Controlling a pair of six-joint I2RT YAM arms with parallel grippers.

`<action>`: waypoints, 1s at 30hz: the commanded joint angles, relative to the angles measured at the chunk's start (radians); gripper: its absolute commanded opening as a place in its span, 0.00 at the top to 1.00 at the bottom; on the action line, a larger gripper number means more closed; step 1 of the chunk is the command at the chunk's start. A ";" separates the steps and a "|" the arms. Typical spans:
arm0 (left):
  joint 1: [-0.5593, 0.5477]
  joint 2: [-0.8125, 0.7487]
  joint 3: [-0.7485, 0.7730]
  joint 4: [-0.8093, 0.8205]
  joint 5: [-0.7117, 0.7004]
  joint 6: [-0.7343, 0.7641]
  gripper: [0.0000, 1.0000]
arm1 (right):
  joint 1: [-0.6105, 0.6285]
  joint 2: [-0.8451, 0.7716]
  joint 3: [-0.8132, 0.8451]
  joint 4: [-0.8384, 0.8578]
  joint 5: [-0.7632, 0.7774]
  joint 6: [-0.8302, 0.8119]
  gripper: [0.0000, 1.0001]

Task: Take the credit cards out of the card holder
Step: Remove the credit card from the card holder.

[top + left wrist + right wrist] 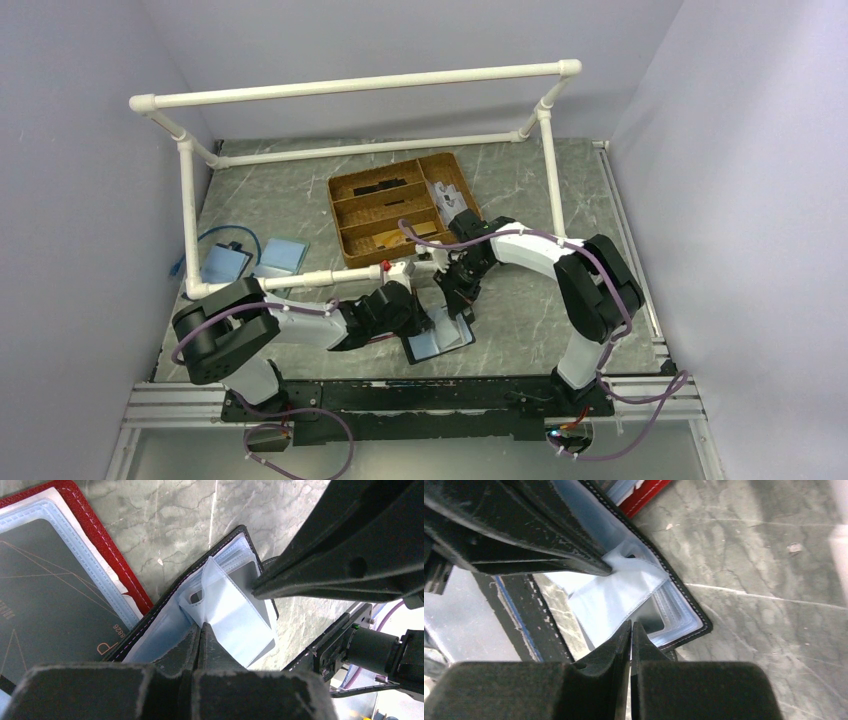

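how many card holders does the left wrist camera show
2: the black-edged card holder lies open mid-frame; a red-edged holder lies open beside it at the left. Others may sit outside this view.

Left tool [201, 630] comes up from 6 o'clock, fingers pressed together on a clear sleeve [230, 615] lifted out of the black-edged card holder [234, 547]. Right tool [257, 587] pokes in from 2 o'clock — tip at the sleeve's far edge. Red-edged wallet [107, 542] at 9 o'clock holds a dark card [45, 595], all on the grey marble table [200, 510].
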 commanded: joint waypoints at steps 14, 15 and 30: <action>0.014 -0.028 -0.054 0.028 0.017 0.027 1.00 | 0.070 0.047 0.001 0.035 0.044 0.002 1.00; 0.014 -0.034 -0.059 0.035 0.019 0.028 1.00 | 0.074 0.050 0.005 0.030 0.026 0.001 1.00; 0.015 -0.163 -0.187 0.178 0.065 0.085 0.38 | 0.054 0.138 0.034 0.048 -0.252 0.105 1.00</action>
